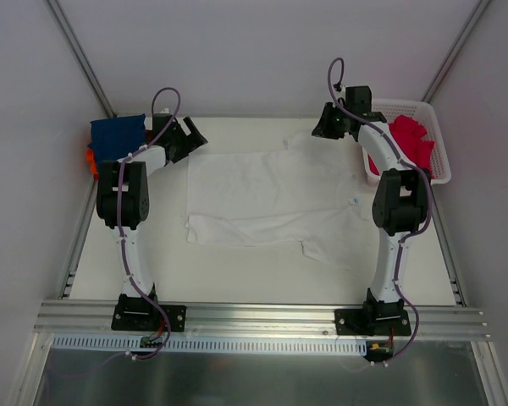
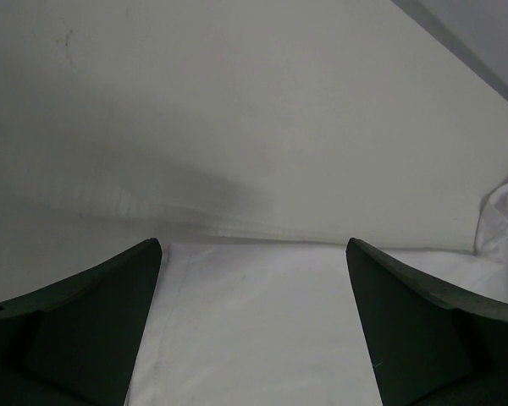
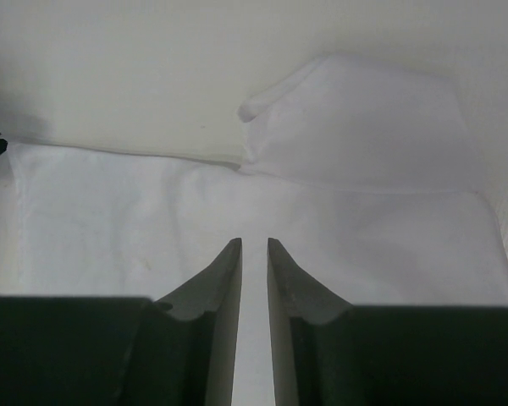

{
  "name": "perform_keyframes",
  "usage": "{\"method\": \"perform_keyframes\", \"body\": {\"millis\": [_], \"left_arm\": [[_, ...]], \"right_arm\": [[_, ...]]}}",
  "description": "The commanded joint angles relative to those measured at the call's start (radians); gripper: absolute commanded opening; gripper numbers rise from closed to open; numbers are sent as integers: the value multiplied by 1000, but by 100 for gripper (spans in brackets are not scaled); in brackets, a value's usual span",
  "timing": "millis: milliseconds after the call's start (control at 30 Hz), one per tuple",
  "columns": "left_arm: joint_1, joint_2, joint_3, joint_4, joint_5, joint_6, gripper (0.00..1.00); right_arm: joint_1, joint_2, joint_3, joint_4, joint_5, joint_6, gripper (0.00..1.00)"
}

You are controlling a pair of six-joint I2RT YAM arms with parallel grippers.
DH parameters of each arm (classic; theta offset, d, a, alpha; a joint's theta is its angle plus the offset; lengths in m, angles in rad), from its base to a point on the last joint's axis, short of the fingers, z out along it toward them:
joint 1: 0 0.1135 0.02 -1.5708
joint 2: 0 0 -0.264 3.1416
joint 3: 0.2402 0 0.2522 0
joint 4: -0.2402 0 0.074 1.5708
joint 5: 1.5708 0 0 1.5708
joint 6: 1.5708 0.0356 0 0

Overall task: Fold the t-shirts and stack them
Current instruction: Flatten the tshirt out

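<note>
Well, from above, the white t-shirt lies spread flat mid-tabletop, with a folded navy t-shirt at ten o'clock and a crimson t-shirt in the basket at two. The left fingers and right fingers hang over its far edge. The left wrist view shows its fingers spread wide across that edge. The right wrist view shows its fingers all but pressed together above the cloth, with the sleeve at one o'clock. It looks soft, light and floppy; I'd pinch the far corners.
</note>
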Motion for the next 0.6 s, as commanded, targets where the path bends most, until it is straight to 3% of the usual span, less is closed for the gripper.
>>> {"method": "perform_keyframes", "body": {"millis": [0,367,433,467,500,567], "left_arm": [[14,-16,23,-56,-34,2,93],[14,48,104,-155,-31,-26,91],[14,73,123,-163,-5,-34,84],[14,79,127,-163,6,-37,79],[14,85,129,-163,14,-41,66],[14,94,127,-163,19,-47,57]], "right_arm": [[-3,-63,5,36,-38,-2,21],[-6,-84,-13,52,-53,34,20],[-7,-84,-15,53,-56,37,20],[-7,-86,-13,55,-58,37,20],[-9,-83,-13,53,-56,37,20],[-14,-80,-13,56,-56,41,20]]}}
